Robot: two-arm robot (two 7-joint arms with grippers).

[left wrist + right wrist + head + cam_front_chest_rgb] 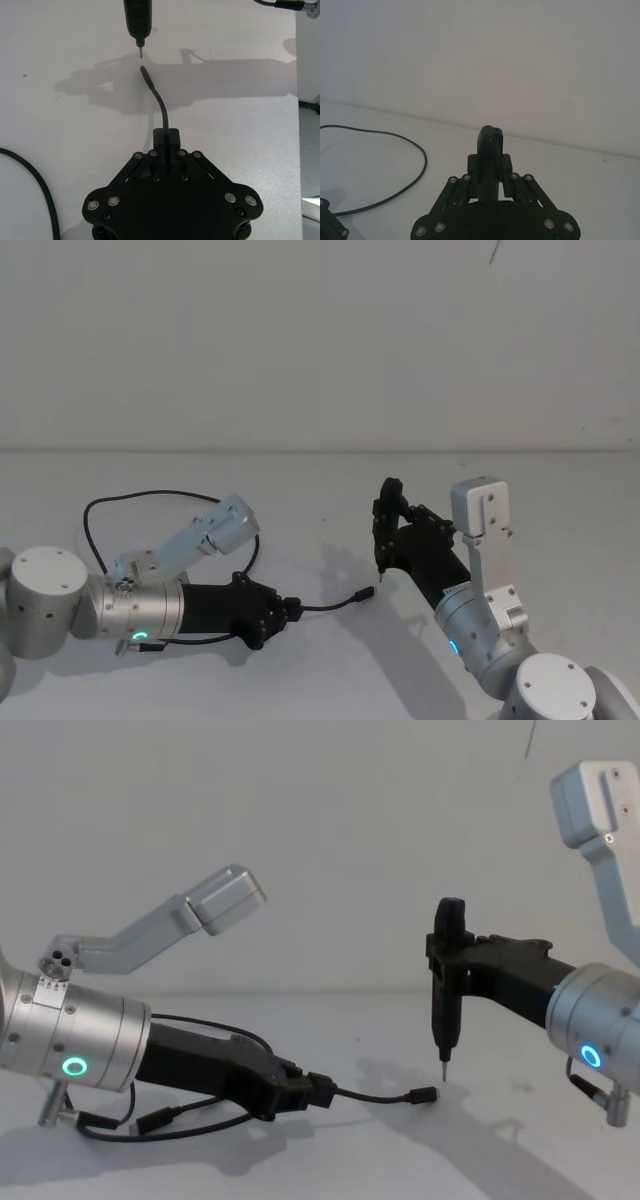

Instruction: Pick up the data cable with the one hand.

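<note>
left arm (pixel 150 608): low over near-left tabletop (pixel 330 680), reaching toward its middle, wrist ring green | left gripper (pixel 290 608): fingers closed on cable (pixel 335 605) | right arm (pixel 480 625): up from near-right corner, wrist ring blue | right gripper (pixel 447 952): raised, clamped on upright tool (pixel 441 1020)

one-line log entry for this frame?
left end effector: shut on data cable near plug | slack: looped on table | right end effector: holding pen tool upright, tip near plug
</note>
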